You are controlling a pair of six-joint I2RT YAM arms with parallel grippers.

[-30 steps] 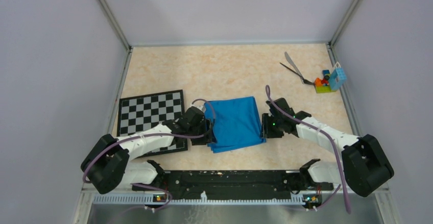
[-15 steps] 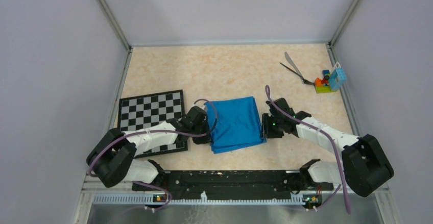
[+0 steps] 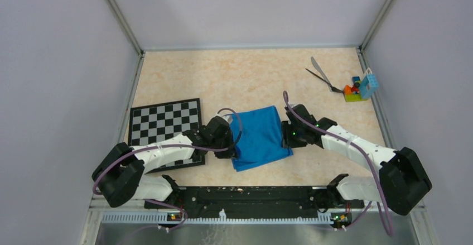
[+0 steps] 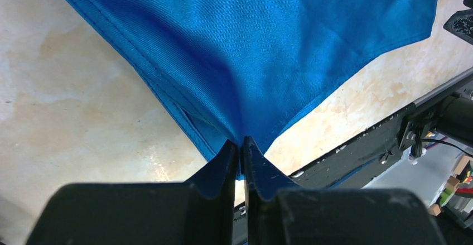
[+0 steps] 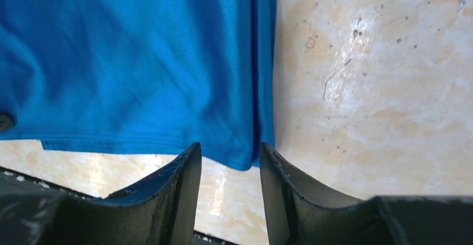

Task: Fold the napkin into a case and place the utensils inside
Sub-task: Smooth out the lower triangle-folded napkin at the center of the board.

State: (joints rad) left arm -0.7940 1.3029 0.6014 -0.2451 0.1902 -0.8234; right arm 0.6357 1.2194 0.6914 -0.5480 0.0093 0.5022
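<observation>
From above: finds the shiny bright-blue satin-like napkin (image 3: 259,133), folded to a rough square, on the beige marbled table (image 3: 223,77) between the 2 arms, just right of the black-and-white checkered board (image 3: 164,123). Places the left gripper (image 3: 232,149) at the cloth's near-left corner and the right gripper (image 3: 288,138) at its right edge, 1 on each side, about equally near. Leaves the 2 utensils, a silver-grey flat-bladed piece (image 3: 317,68) and a thin black piece (image 3: 319,76), crossed at the far right, well apart from the cloth, beside small colourful toy blocks (image 3: 357,89), and nearer the right arm. From the left wrist: shows the left gripper (image 4: 241,144) pinched narrow on a corner of the napkin (image 4: 268,38), with stacked hems along the left edge. From the right wrist: shows the right gripper (image 5: 226,154) part-open, astride the near-right corner of the napkin (image 5: 128,61), gripping nothing as yet. Calls, by this reading, for closing on that corner first, then folding across the left-to-right span, to give a narrow case whose long axis runs away from the bases.
</observation>
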